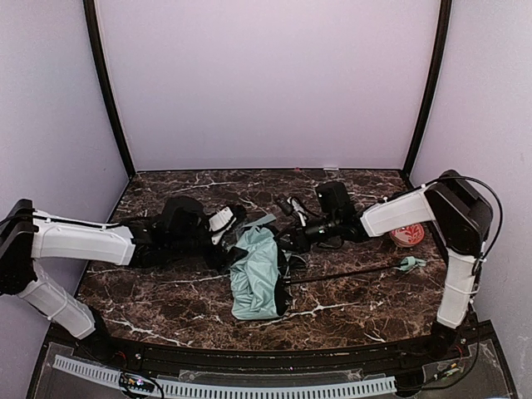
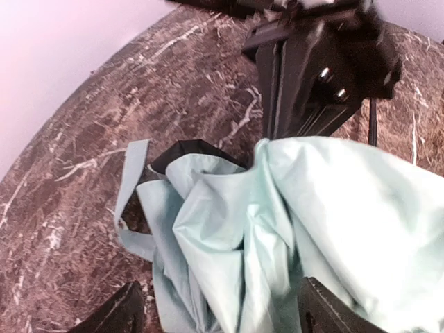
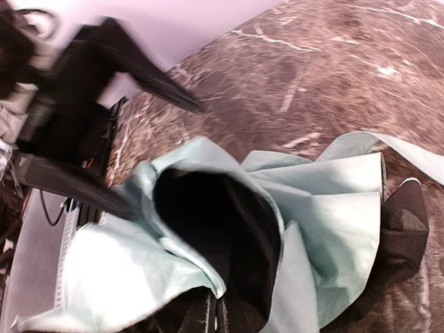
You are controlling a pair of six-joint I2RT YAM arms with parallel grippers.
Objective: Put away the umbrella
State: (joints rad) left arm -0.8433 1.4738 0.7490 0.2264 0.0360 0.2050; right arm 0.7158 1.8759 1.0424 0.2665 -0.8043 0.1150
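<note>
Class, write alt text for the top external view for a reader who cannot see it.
A crumpled pale mint-green folding umbrella lies mid-table on dark brown marble, its thin black shaft pointing right. A white-and-black left arm and right arm reach toward it.

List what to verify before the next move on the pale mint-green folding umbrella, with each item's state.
1. Left gripper open, fingers either side of the pale mint-green umbrella canopy: ok.
2. Right gripper holding the canopy: cannot tell, view blurred.
3. Canopy gathered neatly: not ok, crumpled, black lining showing.
4. Thin black shaft collapsed: not ok, extended along the dark marble table.
5. Small orange-and-white round object apart from the shaft: ok.
</note>
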